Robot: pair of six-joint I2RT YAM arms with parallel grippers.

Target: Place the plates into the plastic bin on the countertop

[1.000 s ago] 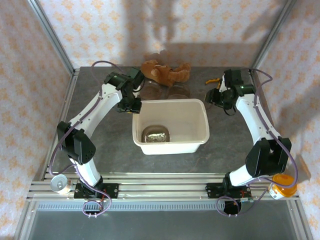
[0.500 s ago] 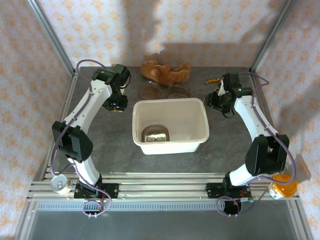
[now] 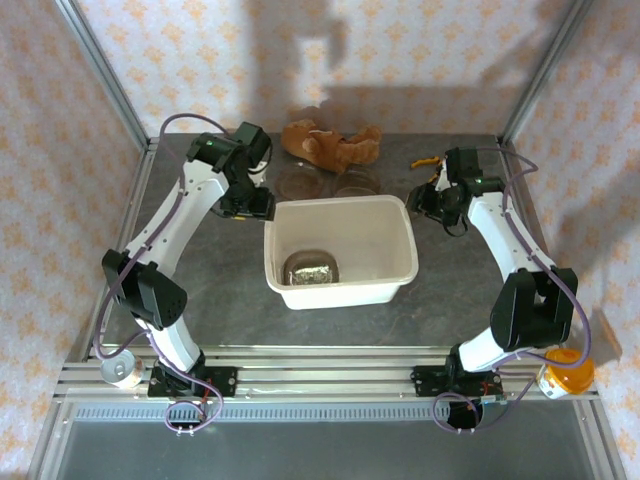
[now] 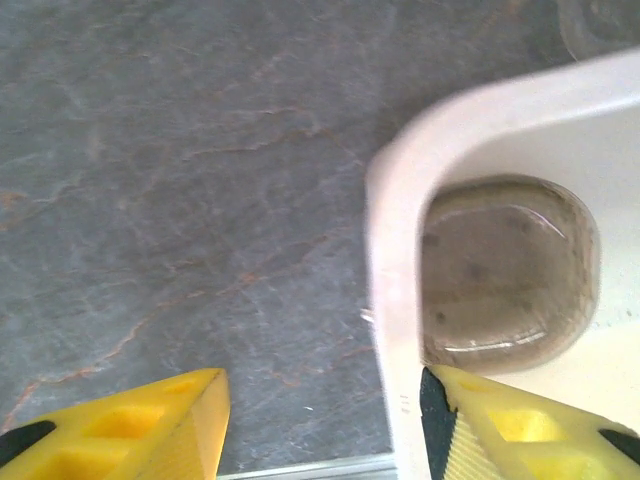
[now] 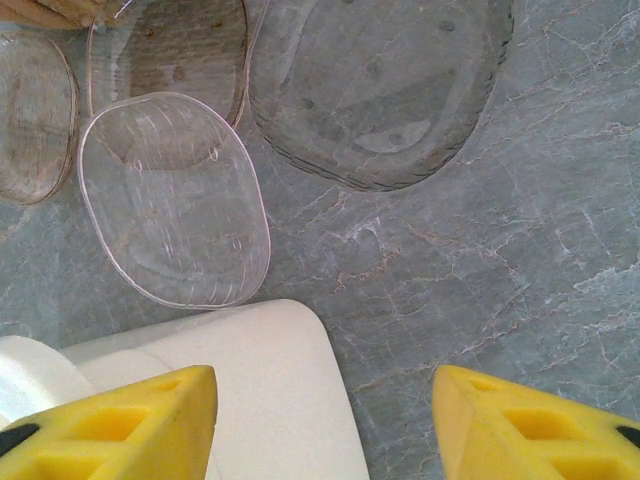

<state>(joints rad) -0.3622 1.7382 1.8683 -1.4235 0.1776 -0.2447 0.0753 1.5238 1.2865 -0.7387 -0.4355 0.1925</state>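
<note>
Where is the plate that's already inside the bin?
The plate lies on the floor of the plastic bin, near-left part in the top view, just inside the rim in the left wrist view.

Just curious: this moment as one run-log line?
left pincer open at plastic bin corner | right pincer open, glass plates ahead | one plate inside

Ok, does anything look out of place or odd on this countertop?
A brown teddy bear lies toppled at the far edge of the countertop, just behind the loose plates; a soft toy is odd among dishes. Nothing looks spilled or broken.
</note>
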